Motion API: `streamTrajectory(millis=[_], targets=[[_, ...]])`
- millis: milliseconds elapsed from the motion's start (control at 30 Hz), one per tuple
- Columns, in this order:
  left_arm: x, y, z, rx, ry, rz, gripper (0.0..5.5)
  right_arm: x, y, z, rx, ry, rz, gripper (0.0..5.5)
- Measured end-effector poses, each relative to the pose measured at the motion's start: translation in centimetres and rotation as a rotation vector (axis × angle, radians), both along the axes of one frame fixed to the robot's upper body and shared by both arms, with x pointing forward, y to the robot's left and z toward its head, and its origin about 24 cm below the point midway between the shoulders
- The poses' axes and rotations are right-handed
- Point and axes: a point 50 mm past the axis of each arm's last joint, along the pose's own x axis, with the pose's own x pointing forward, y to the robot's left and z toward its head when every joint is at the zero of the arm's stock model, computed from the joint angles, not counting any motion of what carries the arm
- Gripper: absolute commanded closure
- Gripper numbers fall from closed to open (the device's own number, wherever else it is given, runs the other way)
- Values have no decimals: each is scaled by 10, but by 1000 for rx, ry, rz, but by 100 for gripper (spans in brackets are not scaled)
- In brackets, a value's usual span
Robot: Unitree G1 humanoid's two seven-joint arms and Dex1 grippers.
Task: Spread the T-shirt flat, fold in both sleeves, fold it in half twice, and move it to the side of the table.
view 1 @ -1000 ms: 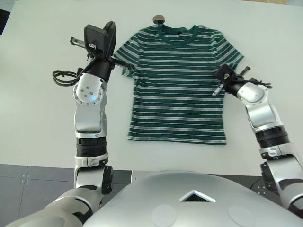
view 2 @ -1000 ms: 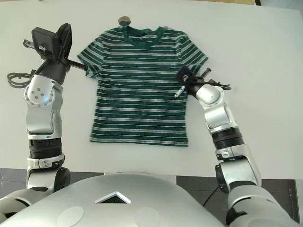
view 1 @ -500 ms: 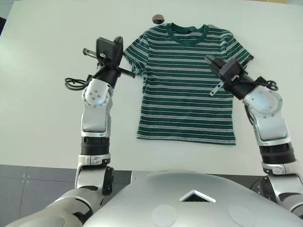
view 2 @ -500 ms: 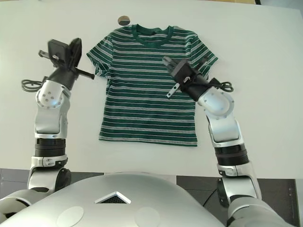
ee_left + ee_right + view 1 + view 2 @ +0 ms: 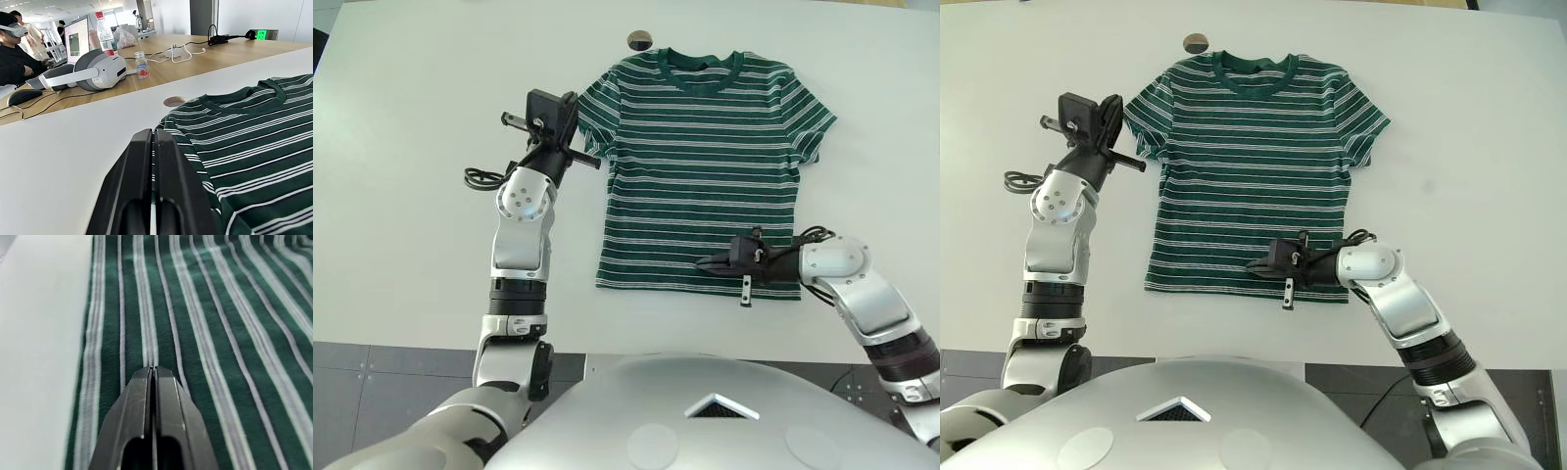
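T-shirt [image 5: 700,157] lay flat on desk [image 5: 401,215]; left end effector [image 5: 152,133] beside sleeve, right end effector [image 5: 152,368] over hem, both pinched together.

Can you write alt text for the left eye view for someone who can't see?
A green striped T-shirt lies flat on a white table. The left gripper is beside one sleeve, the right gripper over the bottom hem.
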Motion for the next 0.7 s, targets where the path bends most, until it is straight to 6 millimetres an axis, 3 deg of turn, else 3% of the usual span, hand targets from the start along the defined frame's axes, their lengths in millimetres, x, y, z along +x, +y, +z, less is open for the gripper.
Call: streamTrajectory(millis=[333, 433, 500, 567, 633, 700], targets=[[5, 14, -9, -97, 137, 82, 538, -30, -3, -3, -15, 154, 170, 540], [2, 15, -24, -132, 261, 84, 538, -35, -5, -3, -3, 163, 185, 540], [0, 14, -30, -136, 314, 78, 511, -29, -5, -3, 24, 134, 133, 540], [-1, 15, -32, -144, 344, 77, 478, -8, -4, 6, 112, 53, -40, 540], [-1, 20, -32, -144, 358, 87, 443, 19, -4, 36, 249, -74, -161, 540], [-2, 26, -33, -132, 370, 101, 420, 30, -5, 56, 326, -150, -217, 540]])
